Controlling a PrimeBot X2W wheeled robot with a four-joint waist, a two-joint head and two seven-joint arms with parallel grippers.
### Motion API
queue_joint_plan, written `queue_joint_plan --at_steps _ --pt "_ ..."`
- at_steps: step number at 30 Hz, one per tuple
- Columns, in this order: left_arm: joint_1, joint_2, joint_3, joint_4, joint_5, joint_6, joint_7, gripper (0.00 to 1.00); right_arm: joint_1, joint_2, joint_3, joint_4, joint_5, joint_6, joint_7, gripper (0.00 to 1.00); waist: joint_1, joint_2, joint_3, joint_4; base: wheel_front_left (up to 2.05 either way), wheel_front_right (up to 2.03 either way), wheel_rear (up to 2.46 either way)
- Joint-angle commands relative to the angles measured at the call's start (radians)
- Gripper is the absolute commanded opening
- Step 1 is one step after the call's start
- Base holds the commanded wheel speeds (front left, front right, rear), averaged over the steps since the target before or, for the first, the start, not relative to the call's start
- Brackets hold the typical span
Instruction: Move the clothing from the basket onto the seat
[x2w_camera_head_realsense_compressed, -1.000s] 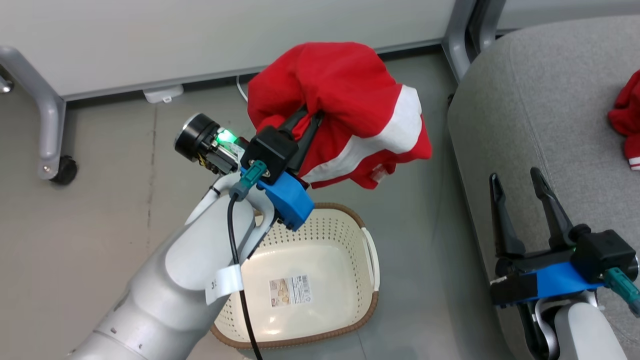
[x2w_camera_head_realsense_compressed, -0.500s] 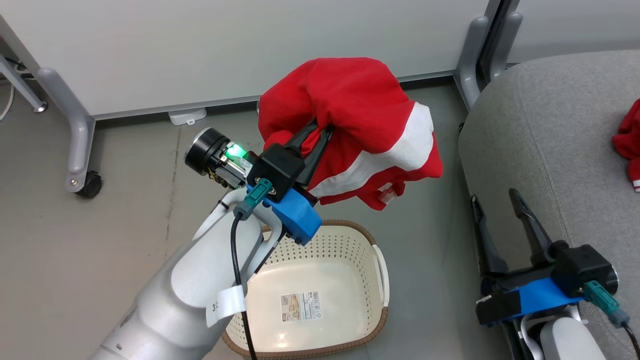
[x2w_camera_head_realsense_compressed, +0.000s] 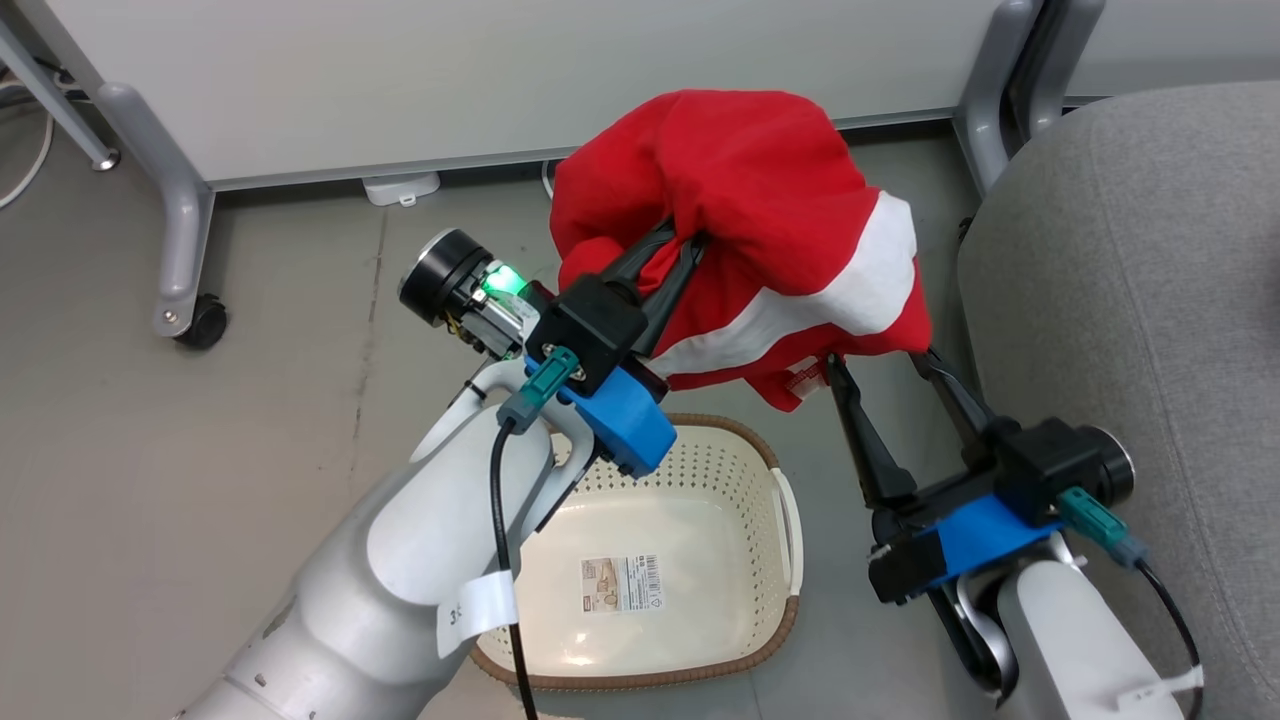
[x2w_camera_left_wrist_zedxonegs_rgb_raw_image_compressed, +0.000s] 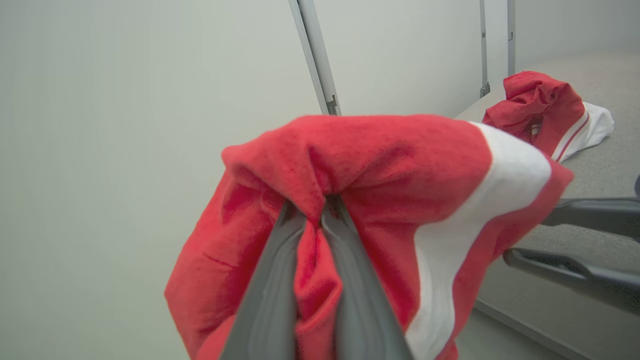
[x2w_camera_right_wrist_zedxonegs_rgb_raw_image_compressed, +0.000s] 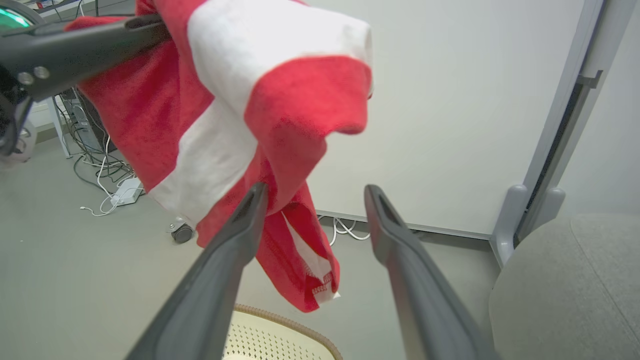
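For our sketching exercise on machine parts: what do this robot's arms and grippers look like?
Both forearms are rounded pale grey shells. The left gripper and right gripper each have two long dark fingers on a black block, a blue bracket and a teal connector feeding a black cable. The left one carries a white tag and a green light.

Soft cloth clothing (x2w_camera_head_realsense_compressed: 740, 200), glossy plastic basket (x2w_camera_head_realsense_compressed: 700, 470), matt fabric seat (x2w_camera_head_realsense_compressed: 1150, 300)
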Motion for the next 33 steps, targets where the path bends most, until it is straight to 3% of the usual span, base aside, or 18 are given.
queue_joint_plan --at_steps 1,14,15,16,32,33 --pt "-0.016 -0.005 0.001 -0.003 0.004 -0.001 -0.005 0.00 -0.026 0.001 0.006 0.012 0.007 0.000 -0.004 1.00 0.0000 -0.0001 0.006 0.006 0.00 0.00 0.00" --pt "-0.021 -0.035 -0.003 -0.002 0.017 -0.014 -0.005 0.00 -0.149 0.016 0.084 0.045 0.031 0.000 -0.004 0.98 0.0000 -0.0001 0.026 0.032 0.00 0.00 0.00" --pt "-0.021 -0.036 -0.001 0.000 0.018 -0.014 -0.005 0.00 -0.152 0.017 0.085 0.042 0.031 0.000 -0.004 0.36 0.0000 -0.0001 0.027 0.032 0.00 0.00 0.00" --pt "-0.022 -0.037 0.000 0.001 0.019 -0.015 -0.005 0.00 -0.154 0.018 0.086 0.041 0.032 0.000 -0.004 0.00 0.0000 -0.0001 0.028 0.033 0.00 0.00 0.00" --pt "-0.006 -0.043 0.022 0.008 0.033 -0.024 -0.005 0.00 -0.144 0.019 0.094 0.034 0.034 0.000 -0.004 0.00 0.0000 -0.0001 0.023 0.027 0.00 0.00 0.00" --pt "-0.008 -0.044 0.026 0.001 0.037 -0.019 -0.005 0.11 -0.144 0.020 0.094 0.034 0.033 0.000 -0.004 0.00 0.0000 -0.0001 0.024 0.027 0.00 0.00 0.00"
